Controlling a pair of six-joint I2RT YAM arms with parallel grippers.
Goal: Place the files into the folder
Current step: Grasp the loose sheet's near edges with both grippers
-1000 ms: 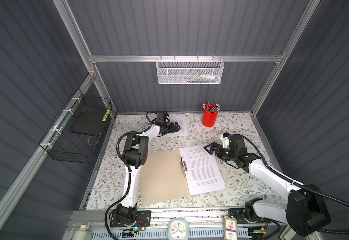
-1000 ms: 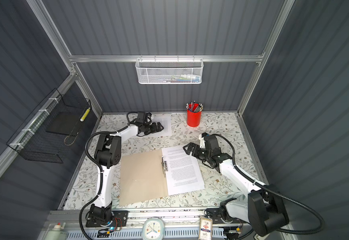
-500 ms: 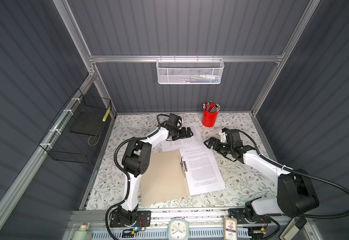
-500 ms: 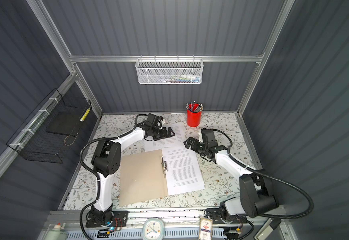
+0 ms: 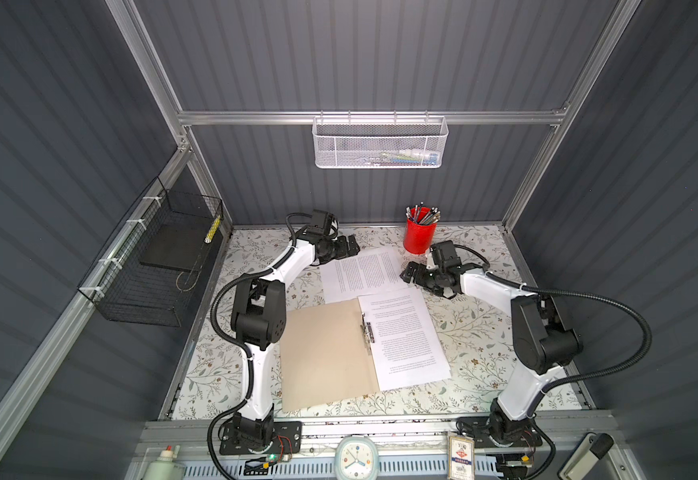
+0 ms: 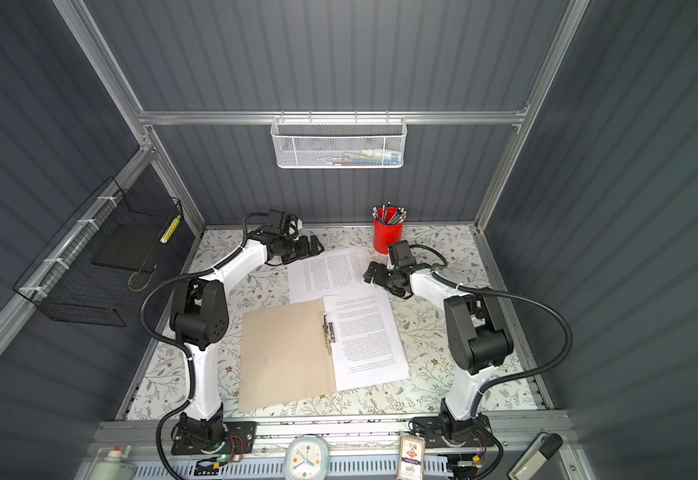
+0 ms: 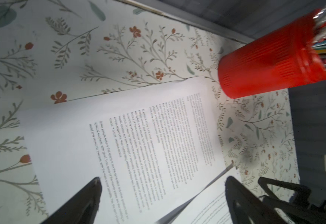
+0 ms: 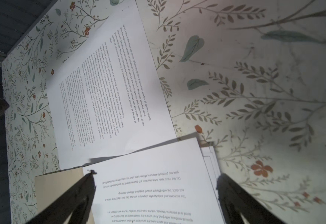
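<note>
The left gripper [image 5: 351,246] hangs with its jaws spread wide and empty over the 11 o'clock corner of a loose sheet [image 5: 364,270]. The right gripper [image 5: 408,274], equally spread and empty, faces that sheet's 3 o'clock edge. Toward 6 o'clock on the table [image 5: 484,332] the tan card folder [image 5: 322,353] lies open and flat, with a metal clip [image 5: 367,332] along its spine. A stack of sheets [image 5: 405,332] of printed white paper rests on the folder's right half, its edges slightly fanned in the right wrist view. Bare flowered cloth lies open at 3 o'clock of the folder. The loose sheet lies flat just beyond, its near corner under the stack's far edge. Just beside its 1 o'clock corner stands a ribbed red cup [image 5: 420,239] holding pens [image 5: 422,212]. At 9 o'clock a black wire basket [image 5: 131,299] holds a flat dark slab [image 5: 173,249]. On the far wall a white mesh basket [image 5: 339,145] holds small items too blurred to name.
</note>
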